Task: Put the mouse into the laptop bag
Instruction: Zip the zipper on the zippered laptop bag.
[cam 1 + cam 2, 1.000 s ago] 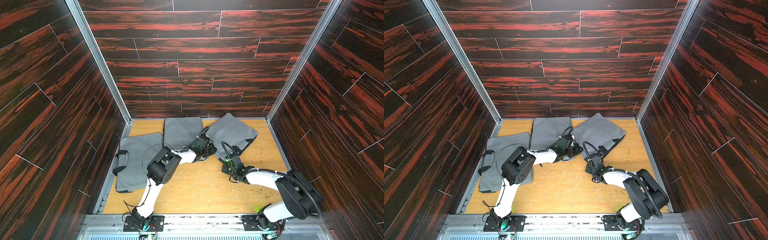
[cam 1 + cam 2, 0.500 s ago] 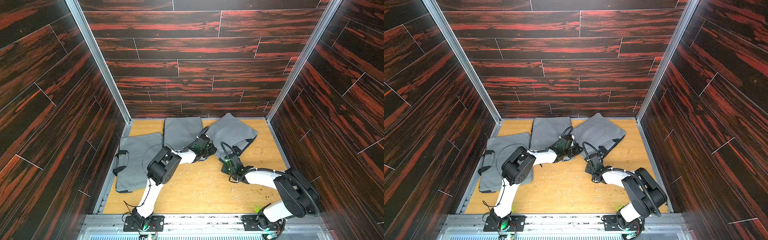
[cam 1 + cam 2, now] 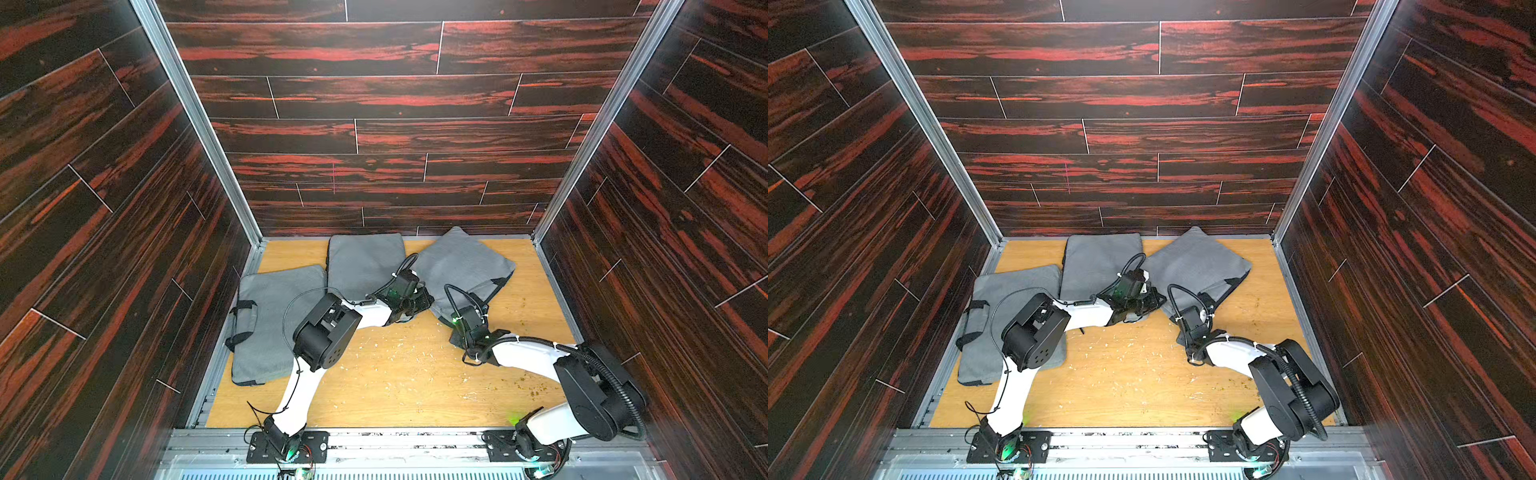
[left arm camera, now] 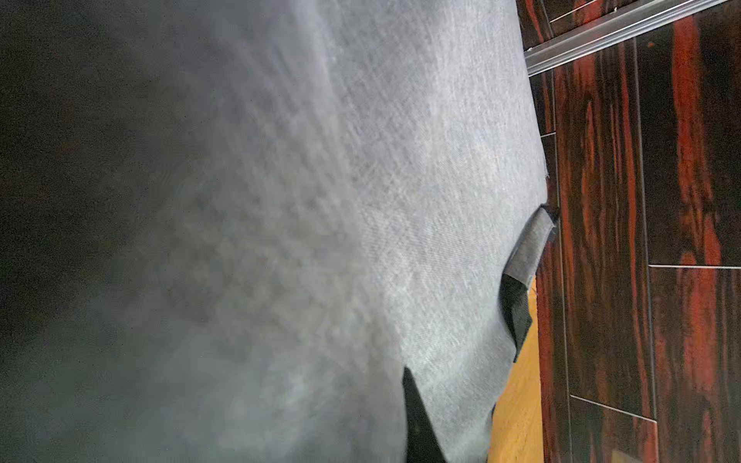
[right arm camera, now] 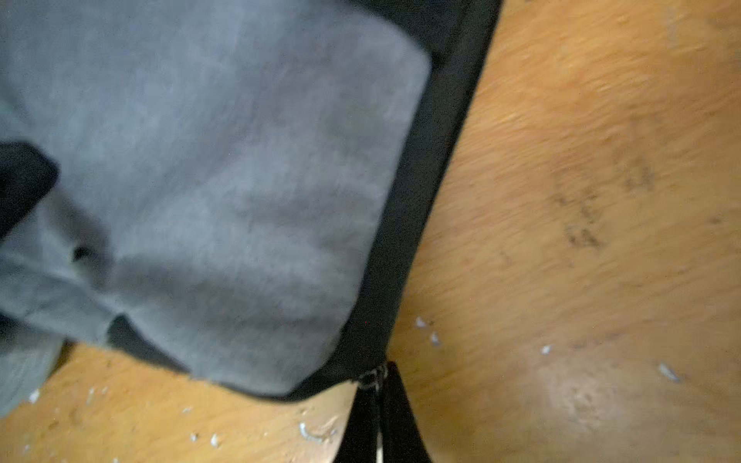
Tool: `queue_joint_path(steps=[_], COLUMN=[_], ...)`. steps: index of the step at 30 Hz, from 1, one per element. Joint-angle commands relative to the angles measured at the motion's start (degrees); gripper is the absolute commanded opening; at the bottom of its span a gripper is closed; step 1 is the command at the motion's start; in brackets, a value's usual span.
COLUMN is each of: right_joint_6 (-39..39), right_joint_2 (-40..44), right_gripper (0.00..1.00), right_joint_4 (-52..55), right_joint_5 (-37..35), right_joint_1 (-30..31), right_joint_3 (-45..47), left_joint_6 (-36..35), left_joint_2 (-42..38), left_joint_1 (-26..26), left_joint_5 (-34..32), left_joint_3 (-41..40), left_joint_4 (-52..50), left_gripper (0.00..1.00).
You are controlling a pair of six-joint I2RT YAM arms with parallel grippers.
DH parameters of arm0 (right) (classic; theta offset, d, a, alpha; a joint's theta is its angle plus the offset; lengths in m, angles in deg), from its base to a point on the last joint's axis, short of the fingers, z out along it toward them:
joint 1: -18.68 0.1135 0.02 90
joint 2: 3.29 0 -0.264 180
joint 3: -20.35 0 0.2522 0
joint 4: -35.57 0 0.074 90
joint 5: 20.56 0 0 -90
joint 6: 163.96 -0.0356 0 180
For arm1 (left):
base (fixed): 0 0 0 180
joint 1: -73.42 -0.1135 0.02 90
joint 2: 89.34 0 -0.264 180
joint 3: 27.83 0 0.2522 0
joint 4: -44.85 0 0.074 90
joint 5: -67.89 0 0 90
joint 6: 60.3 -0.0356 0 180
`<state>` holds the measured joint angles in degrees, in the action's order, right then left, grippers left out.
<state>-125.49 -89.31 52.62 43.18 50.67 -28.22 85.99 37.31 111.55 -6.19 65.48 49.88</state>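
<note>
- Three grey bags lie on the wooden table (image 3: 415, 386), which is strewn with pale flecks (image 3: 399, 345).
- The laptop bag (image 3: 457, 266) being worked on is the one toward the robot's right, set at an angle near the back wall; it shows in both top views (image 3: 1196, 262).
- The middle bag (image 3: 365, 262) lies just beside it. The third bag (image 3: 274, 316), with black handles, lies at the table's left edge.
- Left tool (image 3: 422, 300): it sits at the laptop bag's near left edge, between that bag and the middle bag. The jaws are closed narrow. In the left wrist view only one dark finger (image 4: 419, 417) shows, with grey fabric pressed close across the lens; a hold on the fabric cannot be confirmed.
- Right tool (image 5: 379, 401): it is at the bag's near corner, jaws closed tight on a small metal zip pull (image 5: 373, 377) at the end of the black edge band (image 5: 421, 192).
- Mouse: its position cannot be told from any view.
</note>
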Motion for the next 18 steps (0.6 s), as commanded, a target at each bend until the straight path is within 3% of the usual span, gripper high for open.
queue_joint_path(steps=[1, 5, 12, 14, 17, 18], right_joint_6=[-0.4, 4.1, 3.7, 3.3, 3.3, 3.3], right_joint_2=[1.4, 4.4, 5.0, 5.0, 4.7, 4.5], right_gripper=[0.00, 0.00, 0.00, 0.00, 0.00, 0.00], right_joint_4=[5.8, 0.1, 2.6, 2.6, 2.5, 2.2], right_joint_5=[-2.8, -0.5, -2.6, -2.5, -2.4, -2.2], right_joint_1=[-1.4, 0.2, 3.9, 4.3, 5.1, 5.1], right_joint_3=[0.4, 2.1, -0.5, -0.5, -1.0, -1.1], left_joint_6=[-2.9, -4.8, -8.7, -9.3, -9.6, -9.5], left_joint_2=[-3.6, -1.8, 5.5, 6.8, 6.2, 5.8], left_joint_1=[-2.6, -2.9, -3.3, -3.8, -4.4, -4.5], left_joint_5=[-1.1, -0.3, -0.4, -0.3, -1.1, -1.0], left_joint_3=[0.3, 4.7, 18.4, 20.9, 20.4, 19.8], left_joint_4=[1.0, -0.3, -7.5, -9.5, -9.6, -9.6], left_gripper=[0.00, 0.00, 0.03, 0.23, 0.65, 0.74])
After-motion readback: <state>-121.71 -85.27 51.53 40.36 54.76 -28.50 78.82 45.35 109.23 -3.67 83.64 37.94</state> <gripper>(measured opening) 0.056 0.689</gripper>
